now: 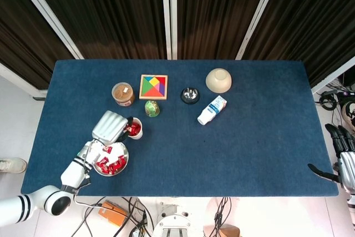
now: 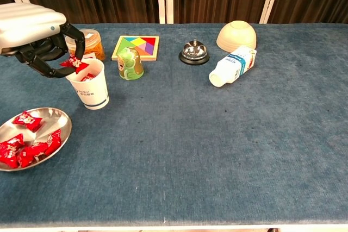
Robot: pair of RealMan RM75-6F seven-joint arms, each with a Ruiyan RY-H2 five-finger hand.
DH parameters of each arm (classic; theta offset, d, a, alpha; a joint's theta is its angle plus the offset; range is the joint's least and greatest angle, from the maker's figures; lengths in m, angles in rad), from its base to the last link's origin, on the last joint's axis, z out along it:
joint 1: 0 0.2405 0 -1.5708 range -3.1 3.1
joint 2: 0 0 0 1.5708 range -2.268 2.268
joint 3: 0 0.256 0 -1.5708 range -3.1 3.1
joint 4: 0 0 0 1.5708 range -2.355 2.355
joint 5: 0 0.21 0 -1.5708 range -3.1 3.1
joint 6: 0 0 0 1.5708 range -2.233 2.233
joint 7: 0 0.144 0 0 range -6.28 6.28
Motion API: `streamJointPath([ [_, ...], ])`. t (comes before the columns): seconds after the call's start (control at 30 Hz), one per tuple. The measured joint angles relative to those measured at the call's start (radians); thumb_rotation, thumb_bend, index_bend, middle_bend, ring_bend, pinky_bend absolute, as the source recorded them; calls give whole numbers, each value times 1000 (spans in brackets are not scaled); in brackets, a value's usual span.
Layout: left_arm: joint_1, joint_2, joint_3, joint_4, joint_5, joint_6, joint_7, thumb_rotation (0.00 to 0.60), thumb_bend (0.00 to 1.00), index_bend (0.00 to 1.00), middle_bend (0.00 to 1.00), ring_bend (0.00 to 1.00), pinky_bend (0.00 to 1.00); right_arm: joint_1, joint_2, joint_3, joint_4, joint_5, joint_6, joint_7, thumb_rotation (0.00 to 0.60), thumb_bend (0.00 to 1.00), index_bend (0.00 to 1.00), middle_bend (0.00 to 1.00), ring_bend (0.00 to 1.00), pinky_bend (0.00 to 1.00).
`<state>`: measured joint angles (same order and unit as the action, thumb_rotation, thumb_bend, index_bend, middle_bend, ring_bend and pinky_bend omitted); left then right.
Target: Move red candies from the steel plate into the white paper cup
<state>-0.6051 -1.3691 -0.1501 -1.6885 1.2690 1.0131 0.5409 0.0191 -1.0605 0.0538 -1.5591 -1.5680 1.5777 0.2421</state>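
Note:
The steel plate (image 1: 120, 149) (image 2: 57, 120) lies near the table's front left with several red candies (image 1: 111, 164) (image 2: 24, 146) in it. Just behind it stands the white paper cup (image 1: 137, 132) (image 2: 92, 91), with red candy showing inside. My left hand (image 1: 110, 127) (image 2: 38, 39) hovers at the cup's left rim and pinches one red candy (image 2: 74, 63) right above the opening. My right hand (image 1: 345, 159) hangs off the table's right edge with fingers apart and holds nothing.
Behind the cup are a snack jar (image 1: 123, 94) (image 2: 95, 44), a green figurine (image 1: 152, 108) (image 2: 130, 63) and a tangram puzzle (image 1: 153, 86) (image 2: 136, 47). Further right sit a desk bell (image 1: 190, 95) (image 2: 194, 52), a lying milk bottle (image 1: 212, 110) (image 2: 232, 66) and an upturned bowl (image 1: 218, 80) (image 2: 236, 35).

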Motion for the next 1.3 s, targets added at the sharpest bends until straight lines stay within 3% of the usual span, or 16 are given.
streamJointPath([
  [0.43, -8, -6, 14, -7, -12, 47, 17, 600, 209, 348, 846, 784, 832, 5, -4, 2, 4, 4, -10, 2, 600, 196, 20, 161, 106, 177],
  [0.6, 15, 4, 22, -24, 25, 106, -12, 600, 203, 338, 846, 784, 832, 8, -4, 4, 3, 4, -12, 2, 600, 196, 20, 161, 106, 177],
  [0.8, 101, 45, 62, -41, 95, 234, -90, 600, 203, 355, 845, 784, 832, 12, -2, 5, 2, 4, -17, 0, 600, 197, 20, 161, 107, 177],
  [0.93, 174, 76, 124, -32, 148, 295, -143, 600, 203, 383, 846, 784, 832, 18, -5, 5, 2, 4, -25, 0, 600, 196, 20, 161, 108, 178],
  [1.03, 191, 82, 167, -8, 171, 286, -151, 600, 206, 383, 846, 784, 832, 21, -6, 5, 0, -2, -26, -3, 600, 197, 20, 161, 108, 177],
  [1.3, 177, 18, 198, 115, 191, 184, -130, 600, 229, 383, 845, 784, 832, 15, 0, 2, -7, -3, -15, -10, 600, 196, 20, 161, 108, 178],
])
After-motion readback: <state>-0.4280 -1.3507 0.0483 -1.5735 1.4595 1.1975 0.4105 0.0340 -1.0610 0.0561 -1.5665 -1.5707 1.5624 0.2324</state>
